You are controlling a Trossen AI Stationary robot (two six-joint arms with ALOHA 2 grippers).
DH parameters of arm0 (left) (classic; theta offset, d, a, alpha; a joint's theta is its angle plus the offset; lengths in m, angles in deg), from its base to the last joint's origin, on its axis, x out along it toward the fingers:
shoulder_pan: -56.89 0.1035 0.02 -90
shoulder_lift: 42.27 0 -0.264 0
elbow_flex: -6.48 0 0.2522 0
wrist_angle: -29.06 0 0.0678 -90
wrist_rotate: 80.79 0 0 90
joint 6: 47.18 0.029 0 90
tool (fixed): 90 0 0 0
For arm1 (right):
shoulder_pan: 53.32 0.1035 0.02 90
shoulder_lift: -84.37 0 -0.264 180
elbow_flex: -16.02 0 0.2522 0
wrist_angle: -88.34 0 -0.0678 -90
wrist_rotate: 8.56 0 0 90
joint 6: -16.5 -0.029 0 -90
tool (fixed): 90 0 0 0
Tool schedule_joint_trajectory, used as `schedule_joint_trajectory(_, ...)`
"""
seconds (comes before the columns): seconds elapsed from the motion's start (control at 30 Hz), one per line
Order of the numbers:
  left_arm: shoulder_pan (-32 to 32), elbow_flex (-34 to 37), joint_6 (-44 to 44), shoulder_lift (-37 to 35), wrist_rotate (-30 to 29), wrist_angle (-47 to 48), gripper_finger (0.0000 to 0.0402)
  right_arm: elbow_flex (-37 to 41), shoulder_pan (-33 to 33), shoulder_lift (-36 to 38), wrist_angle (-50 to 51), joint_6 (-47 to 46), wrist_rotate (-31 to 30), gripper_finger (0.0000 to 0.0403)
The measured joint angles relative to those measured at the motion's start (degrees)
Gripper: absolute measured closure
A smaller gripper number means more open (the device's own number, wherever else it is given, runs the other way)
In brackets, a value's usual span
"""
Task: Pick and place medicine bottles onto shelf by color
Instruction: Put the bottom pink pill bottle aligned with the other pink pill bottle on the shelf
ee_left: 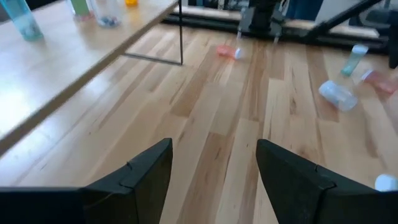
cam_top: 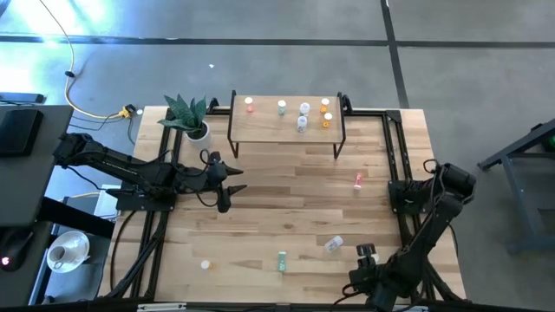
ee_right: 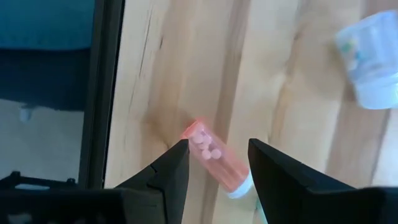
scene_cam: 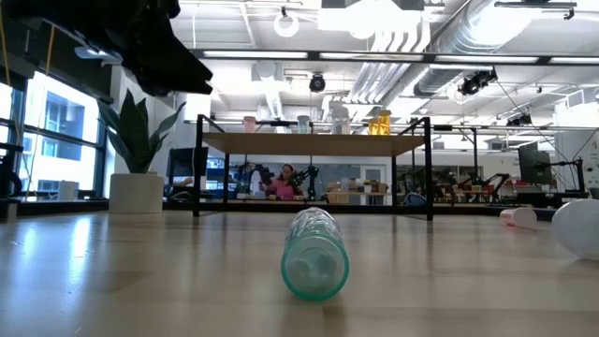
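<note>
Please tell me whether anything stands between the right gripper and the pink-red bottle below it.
Nothing visible does: the open right gripper hovers directly over the lying pink-red bottle; the clear bottle lies aside.

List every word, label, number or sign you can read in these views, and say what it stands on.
None can be read.
Medicine bottles on the shelf: no readable labels, too small.
Green bottle lying on the table: no lettering shows.
Pink-red bottle under the right gripper: only pills show inside.

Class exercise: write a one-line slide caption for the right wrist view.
Open right gripper poised over a pink-red bottle lying on the striped wooden tabletop, clear bottle nearby.
</note>
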Motion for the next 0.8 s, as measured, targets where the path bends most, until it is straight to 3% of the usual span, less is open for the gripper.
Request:
schedule_joint_trajectory(0.4, 0.0, 0.0, 0.1, 5.5, -0.2, -1.3, 0.0179, 0.0, 0.2, -3.4, -1.9, 5.5, 2.3, 0.0247)
schedule_joint_trajectory(0.8, 0.0, 0.0, 2.0, 5.7, -0.2, -3.1, 0.0179, 0.1, 1.5, -5.3, -2.1, 10.3, 0.6, 0.0247)
